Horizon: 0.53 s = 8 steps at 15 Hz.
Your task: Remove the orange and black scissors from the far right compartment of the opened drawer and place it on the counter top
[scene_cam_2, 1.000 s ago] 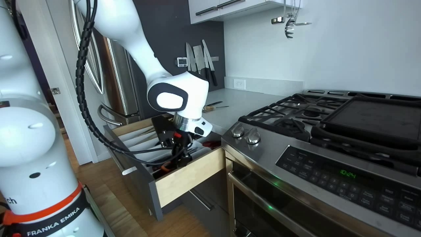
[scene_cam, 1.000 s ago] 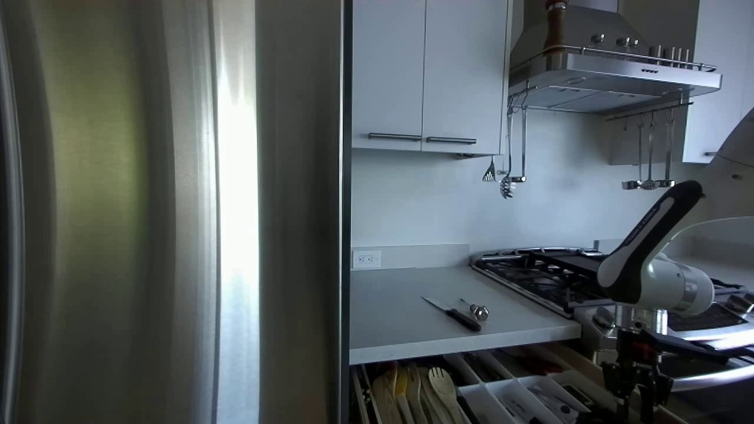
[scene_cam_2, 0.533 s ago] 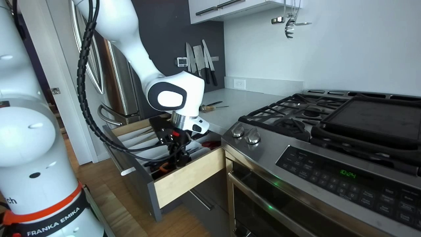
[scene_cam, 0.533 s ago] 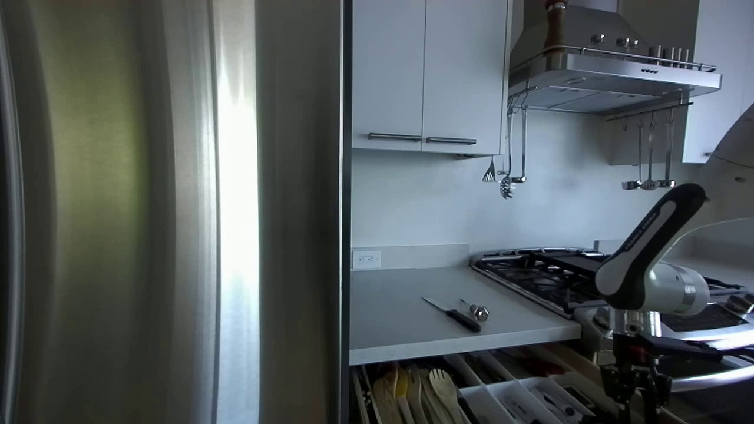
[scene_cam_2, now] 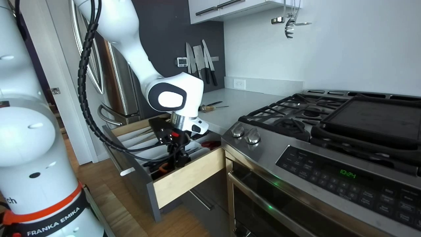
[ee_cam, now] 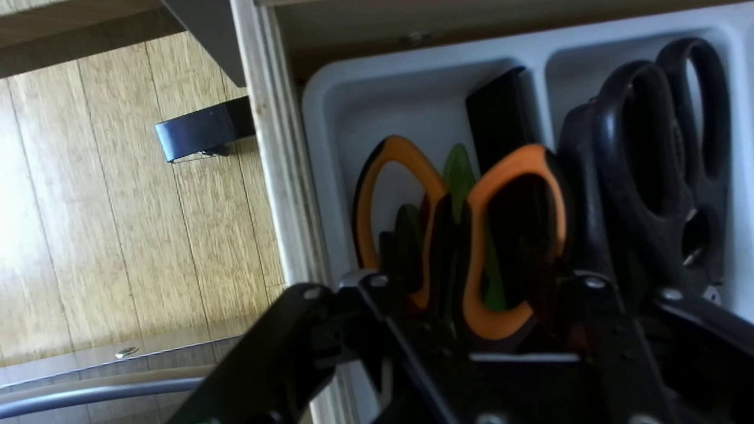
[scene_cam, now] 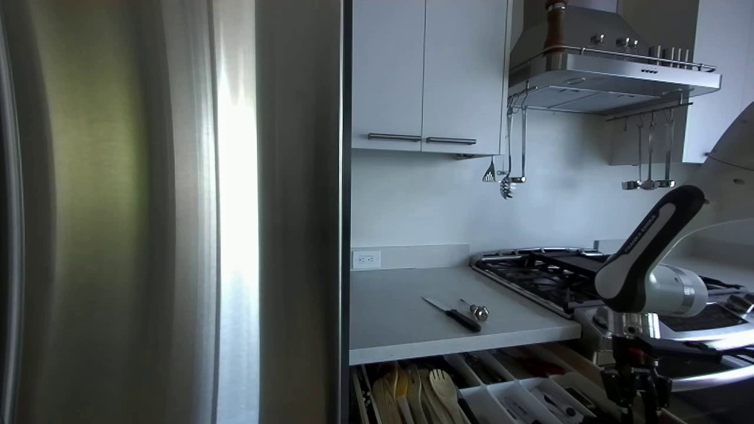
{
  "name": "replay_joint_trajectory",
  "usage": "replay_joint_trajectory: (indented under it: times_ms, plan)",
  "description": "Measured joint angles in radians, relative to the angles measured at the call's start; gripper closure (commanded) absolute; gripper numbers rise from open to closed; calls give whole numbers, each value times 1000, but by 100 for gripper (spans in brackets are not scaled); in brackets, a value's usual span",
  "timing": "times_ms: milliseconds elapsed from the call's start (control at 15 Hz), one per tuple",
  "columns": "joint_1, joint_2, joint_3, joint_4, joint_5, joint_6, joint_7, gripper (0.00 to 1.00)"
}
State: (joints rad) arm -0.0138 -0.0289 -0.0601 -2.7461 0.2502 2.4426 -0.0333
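The scissors (ee_cam: 521, 162) lie in the drawer compartment beside the wooden side wall; their two orange and black handle loops face up in the wrist view, and the blades are hidden in the dark. A bit of orange handle (scene_cam_2: 163, 168) shows in an exterior view. My gripper (ee_cam: 478, 285) points down into the drawer (scene_cam_2: 189, 174), over the lower part of the handles, its jaws spread to either side; the fingertips are too dark to see. It also shows in an exterior view (scene_cam: 639, 406) with a gap between its fingers. The pale counter top (scene_cam: 400, 318) is above the drawer.
Large dark scissors (ee_cam: 642, 206) lie in the neighbouring compartment. Green and black items lie under the orange handles. Wooden utensils (scene_cam: 445, 391) fill another compartment. A knife (scene_cam: 462, 320) and a small shiny-ended tool (scene_cam: 479, 312) lie on the counter. The hob (scene_cam_2: 292, 125) stands beside the drawer.
My gripper has shifted slightly toward the drawer's front and fridge side, mostly in the earlier half second. The drawer has slid out very slightly. No change in the jaws is visible.
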Motion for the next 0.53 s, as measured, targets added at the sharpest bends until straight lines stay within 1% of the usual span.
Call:
replay_joint_trajectory:
  times_ms: [67,133,267,533]
  plan:
    - [-2,0,0,0,0,0,2,54]
    - [-3,0,0,1,1,0,4,56]
    - [-3,0,1,2,-10,0,18,56]
    - [3,9,28,3,-117,0,117,51]
